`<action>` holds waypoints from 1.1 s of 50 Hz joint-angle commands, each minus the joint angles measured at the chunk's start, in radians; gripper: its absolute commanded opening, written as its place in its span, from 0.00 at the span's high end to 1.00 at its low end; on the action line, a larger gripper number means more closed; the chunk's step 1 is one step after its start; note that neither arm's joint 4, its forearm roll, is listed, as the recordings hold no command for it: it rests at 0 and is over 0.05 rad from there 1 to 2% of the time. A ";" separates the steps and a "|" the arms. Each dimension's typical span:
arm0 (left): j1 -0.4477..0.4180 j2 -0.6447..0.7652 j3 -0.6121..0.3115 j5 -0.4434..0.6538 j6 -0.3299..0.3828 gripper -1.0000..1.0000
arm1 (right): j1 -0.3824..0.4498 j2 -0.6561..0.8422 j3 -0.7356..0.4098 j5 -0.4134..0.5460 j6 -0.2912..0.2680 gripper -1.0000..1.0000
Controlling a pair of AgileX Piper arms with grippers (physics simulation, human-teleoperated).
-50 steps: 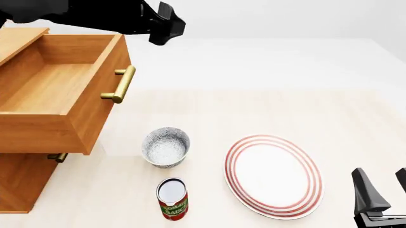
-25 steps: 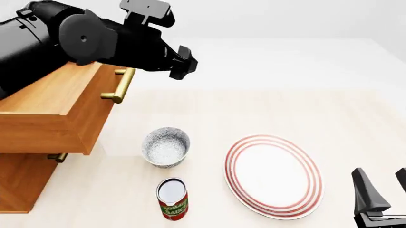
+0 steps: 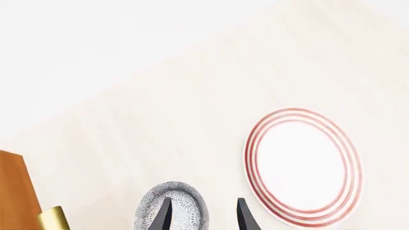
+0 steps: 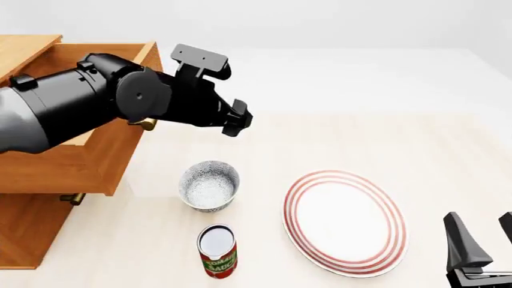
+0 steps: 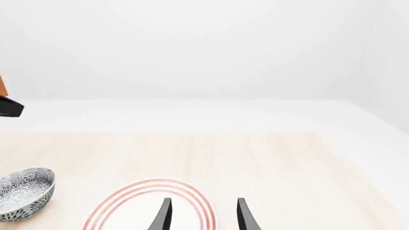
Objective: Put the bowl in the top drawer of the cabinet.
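Two dark fingertips (image 3: 164, 215) rise from the lower edge of the left wrist view, standing apart with nothing between them; behind them sits the bowl (image 3: 171, 211), small and round, white with a dense blue-grey floral speckle inside and out, cut off by the frame's bottom edge. To its right lies the red-ringed plate (image 3: 301, 165) on the pale table (image 3: 160, 120), near the bowl but not touching it. At the lower left corner a sliver of orange-brown wood and a brass handle end (image 3: 52, 219) show.

In the front view the left gripper (image 4: 234, 123) hangs in the upper middle of the frame, above and apart from the bowl (image 4: 210, 185), which stands upright on the table at centre-left. The arm crosses in front of the pulled-out top drawer (image 4: 72, 156) of the cabinet (image 4: 28, 222) at the left edge. Below the bowl stands a tomato sauce can (image 4: 217, 251), just beside it. The plate (image 4: 345, 222) lies right of both. At the lower right corner the right gripper (image 4: 482, 240) shows its fingers spread, empty.

In the right wrist view the two fingers (image 5: 164, 216) stand apart over the plate's rim (image 5: 121, 199); the bowl (image 5: 24, 193) sits at the lower left edge, its speckled wall and deep shape plain
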 commanded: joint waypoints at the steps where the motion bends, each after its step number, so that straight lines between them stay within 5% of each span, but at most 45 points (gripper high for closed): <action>1: -0.002 0.007 0.063 -0.037 -0.021 0.00 | 0.000 0.000 0.000 0.000 0.000 0.00; 38: 0.033 0.067 0.217 -0.176 -0.067 0.00 | 0.000 0.000 0.000 0.000 0.000 0.00; 55: 0.048 0.080 0.195 -0.163 -0.044 0.00 | 0.000 0.000 0.000 0.000 0.000 0.00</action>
